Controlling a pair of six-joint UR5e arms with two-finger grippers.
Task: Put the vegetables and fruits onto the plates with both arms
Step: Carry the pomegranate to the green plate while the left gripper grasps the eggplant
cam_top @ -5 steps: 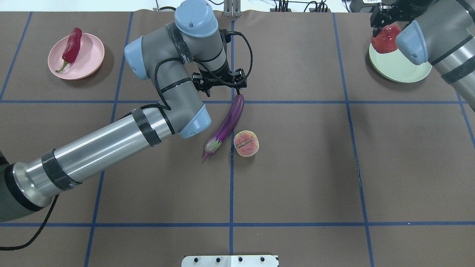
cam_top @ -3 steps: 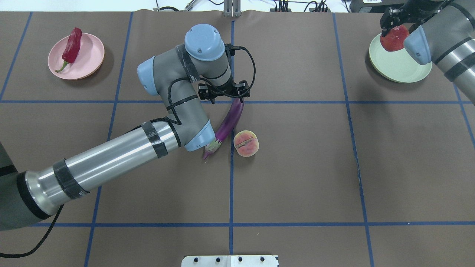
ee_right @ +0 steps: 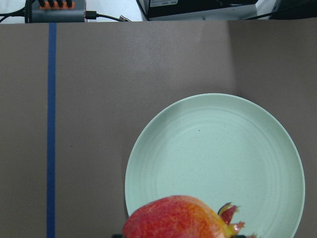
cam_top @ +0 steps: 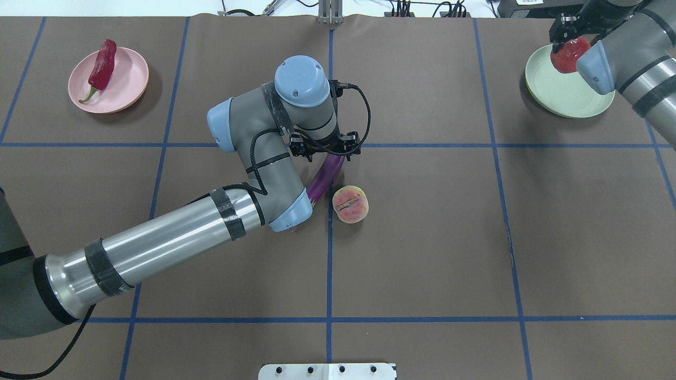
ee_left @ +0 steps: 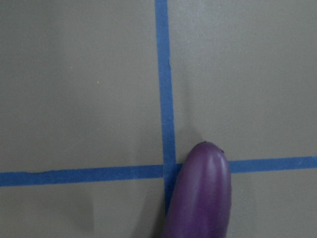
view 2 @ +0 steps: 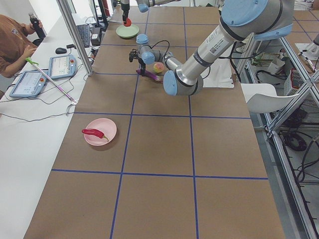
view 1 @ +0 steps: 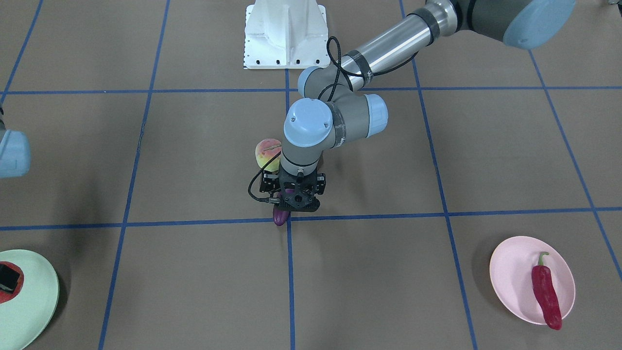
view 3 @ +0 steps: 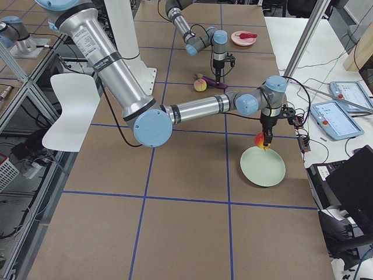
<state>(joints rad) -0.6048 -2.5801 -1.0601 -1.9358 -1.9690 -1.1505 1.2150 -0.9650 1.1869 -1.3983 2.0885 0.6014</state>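
Note:
The purple eggplant (cam_top: 324, 178) lies at the table's middle, its rounded tip on a blue tape crossing (ee_left: 200, 193). My left gripper (cam_top: 326, 152) is down over its far end, jaws open astride it. The peach (cam_top: 349, 204) sits just right of the eggplant. The red chili pepper (cam_top: 103, 64) lies on the pink plate (cam_top: 129, 79) at far left. My right gripper (cam_top: 569, 46) is shut on the pomegranate (ee_right: 178, 218) and holds it above the far edge of the mint green plate (ee_right: 213, 148).
The white pedestal base (view 1: 285, 34) stands at the robot's side of the table. Blue tape lines (cam_top: 422, 145) cross the brown table cover. Tablets and a person (view 2: 15, 40) are beyond the far table edge.
My left arm has moved nearer along the eggplant, and its gripper now covers the eggplant's far end. My right gripper has carried the pomegranate a little right and farther over the green plate.

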